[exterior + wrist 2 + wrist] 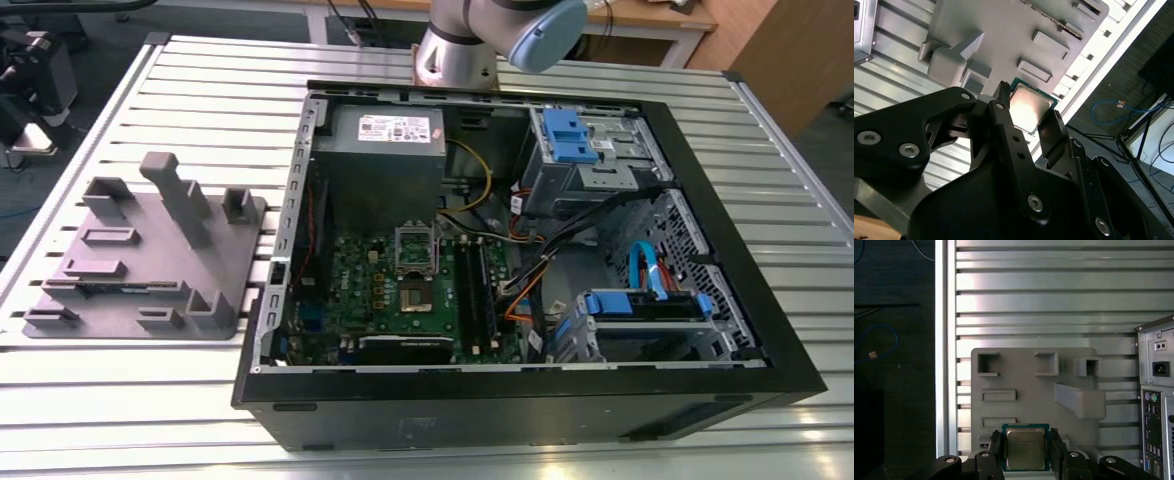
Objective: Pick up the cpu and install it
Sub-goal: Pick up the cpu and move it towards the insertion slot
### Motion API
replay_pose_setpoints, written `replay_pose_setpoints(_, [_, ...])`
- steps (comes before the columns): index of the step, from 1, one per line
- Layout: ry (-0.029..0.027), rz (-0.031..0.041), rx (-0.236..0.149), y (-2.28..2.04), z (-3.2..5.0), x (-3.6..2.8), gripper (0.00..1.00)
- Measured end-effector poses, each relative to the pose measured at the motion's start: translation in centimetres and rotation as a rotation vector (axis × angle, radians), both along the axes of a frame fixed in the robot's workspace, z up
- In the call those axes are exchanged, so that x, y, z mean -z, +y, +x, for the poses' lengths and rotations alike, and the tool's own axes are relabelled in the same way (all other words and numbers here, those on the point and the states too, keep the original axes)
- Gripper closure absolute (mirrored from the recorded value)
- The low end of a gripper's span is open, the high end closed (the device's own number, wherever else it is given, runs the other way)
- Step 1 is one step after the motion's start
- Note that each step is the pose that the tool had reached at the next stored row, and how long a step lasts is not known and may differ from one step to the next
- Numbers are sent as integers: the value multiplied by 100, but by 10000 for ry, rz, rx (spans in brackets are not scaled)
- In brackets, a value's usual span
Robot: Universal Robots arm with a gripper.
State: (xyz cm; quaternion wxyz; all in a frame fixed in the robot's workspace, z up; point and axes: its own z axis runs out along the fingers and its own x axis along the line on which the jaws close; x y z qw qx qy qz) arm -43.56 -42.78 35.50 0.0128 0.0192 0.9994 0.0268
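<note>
CPU [1024, 449] is gripped in the jaws, which are closed on two opposite edges of it, its silvery lid facing the camera in both wrist views [1029, 107]. It hangs in the air above the grey tray [1029, 375], well clear of the tray's surface, and the tray's pockets look small behind it.

In the exterior view, starting from the exterior view's left, the tray [147, 250] lies flat on the slatted bench [134, 400], with raised blocks and a tall fin standing up from it. A thin memory stick [114, 288] rests in a slot near the tray's front edge. Just beside the tray, toward the exterior view's right, the black case [534, 410] lies on its side with the panel off. Inside it, the green motherboard [387, 290] takes up the part nearest the tray, and the socket [416, 262] on it stands open with its frame tipped up. A grey power supply [380, 135] sits behind the board. Farther to the exterior view's right are drive bays with blue clips [567, 135] and a bundle of coloured cables. The arm [494, 35] rises behind the case at the bench's far edge.
</note>
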Motion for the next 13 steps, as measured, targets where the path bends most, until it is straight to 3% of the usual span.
replay_pose_setpoints(13, [-3,2,1,0,166,2,53])
